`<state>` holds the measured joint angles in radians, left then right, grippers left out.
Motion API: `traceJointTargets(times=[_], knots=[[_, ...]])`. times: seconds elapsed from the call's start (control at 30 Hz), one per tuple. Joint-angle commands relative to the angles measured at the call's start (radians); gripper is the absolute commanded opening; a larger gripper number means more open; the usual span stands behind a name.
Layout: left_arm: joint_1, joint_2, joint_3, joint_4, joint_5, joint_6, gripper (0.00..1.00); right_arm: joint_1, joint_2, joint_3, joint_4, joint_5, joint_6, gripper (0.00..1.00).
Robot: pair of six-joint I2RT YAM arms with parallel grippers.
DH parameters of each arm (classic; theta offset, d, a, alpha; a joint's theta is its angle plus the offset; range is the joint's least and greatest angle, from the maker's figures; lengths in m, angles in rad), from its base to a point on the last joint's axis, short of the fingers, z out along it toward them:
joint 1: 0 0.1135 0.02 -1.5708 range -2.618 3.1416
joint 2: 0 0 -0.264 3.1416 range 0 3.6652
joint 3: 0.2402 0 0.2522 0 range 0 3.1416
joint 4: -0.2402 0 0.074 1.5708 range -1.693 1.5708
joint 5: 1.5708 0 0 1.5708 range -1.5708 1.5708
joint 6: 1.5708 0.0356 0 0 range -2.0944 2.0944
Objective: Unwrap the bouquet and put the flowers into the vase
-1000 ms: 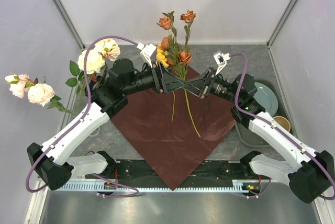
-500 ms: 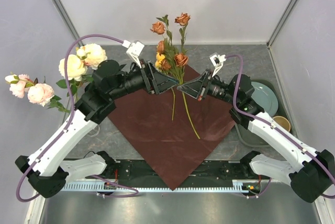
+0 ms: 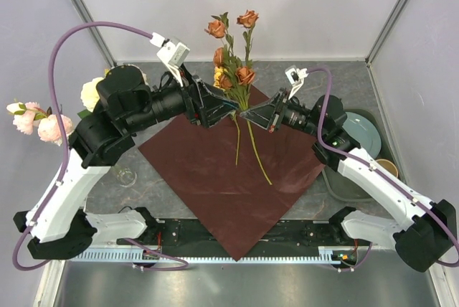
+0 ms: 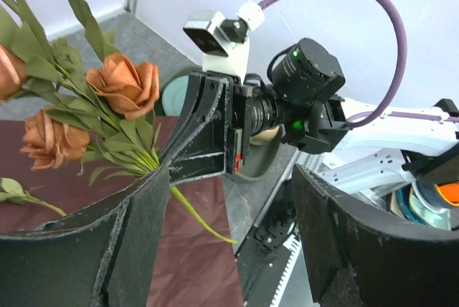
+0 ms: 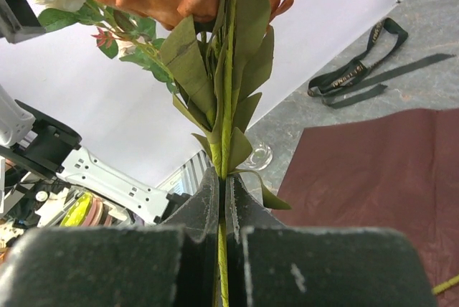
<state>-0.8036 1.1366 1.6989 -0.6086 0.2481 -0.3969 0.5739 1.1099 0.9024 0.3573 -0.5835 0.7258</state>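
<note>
Rust-orange flowers (image 3: 233, 70) are held over the maroon wrapping paper (image 3: 208, 178), stems clamped in the right end effector (image 3: 249, 115), while the left end effector (image 3: 228, 108), jaws apart, sits just beside them.

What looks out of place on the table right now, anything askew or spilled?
The pink roses stick out past the table's left edge against the side wall, but their stems are in the vase. The cream roses sit half hidden behind the left arm. Nothing looks spilled or damaged.
</note>
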Motion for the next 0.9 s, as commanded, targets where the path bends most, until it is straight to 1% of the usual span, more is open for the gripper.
traceJointTargets(times=[0.0,0.07,0.13,0.23,0.37,0.43,0.47,0.5,0.57,0.7,0.8,0.87], knots=[[-0.014,0.057,0.143,-0.123,-0.073,0.118,0.76,0.018,0.024,0.078,0.123,-0.05,-0.005,0.0],[-0.019,0.096,0.2,-0.155,-0.072,0.107,0.76,0.047,0.027,0.111,0.132,-0.032,-0.034,0.0],[-0.017,0.115,0.237,-0.172,-0.11,0.077,0.77,0.07,0.028,0.144,0.129,0.0,-0.055,0.0],[-0.019,0.121,0.257,-0.175,-0.127,0.049,0.78,0.087,0.041,0.177,0.128,0.059,-0.074,0.0],[-0.019,0.127,0.274,-0.177,-0.096,0.027,0.78,0.096,0.06,0.23,0.127,0.108,-0.083,0.0],[-0.019,0.126,0.274,-0.178,-0.096,0.021,0.75,0.099,0.068,0.257,0.126,0.131,-0.089,0.0],[-0.017,0.126,0.275,-0.181,-0.102,0.021,0.72,0.099,0.07,0.265,0.126,0.14,-0.092,0.0],[-0.017,0.124,0.278,-0.19,-0.107,0.024,0.67,0.101,0.07,0.28,0.124,0.149,-0.094,0.0],[-0.019,0.127,0.294,-0.2,-0.118,0.043,0.66,0.103,0.08,0.299,0.124,0.148,-0.094,0.0],[-0.017,0.152,0.334,-0.224,-0.158,0.078,0.78,0.119,0.099,0.351,0.135,0.122,-0.095,0.0],[-0.019,0.18,0.37,-0.237,-0.179,0.093,0.82,0.145,0.103,0.369,0.131,0.1,-0.112,0.0],[-0.019,0.196,0.393,-0.234,-0.197,0.09,0.82,0.158,0.099,0.368,0.121,0.094,-0.124,0.0]])
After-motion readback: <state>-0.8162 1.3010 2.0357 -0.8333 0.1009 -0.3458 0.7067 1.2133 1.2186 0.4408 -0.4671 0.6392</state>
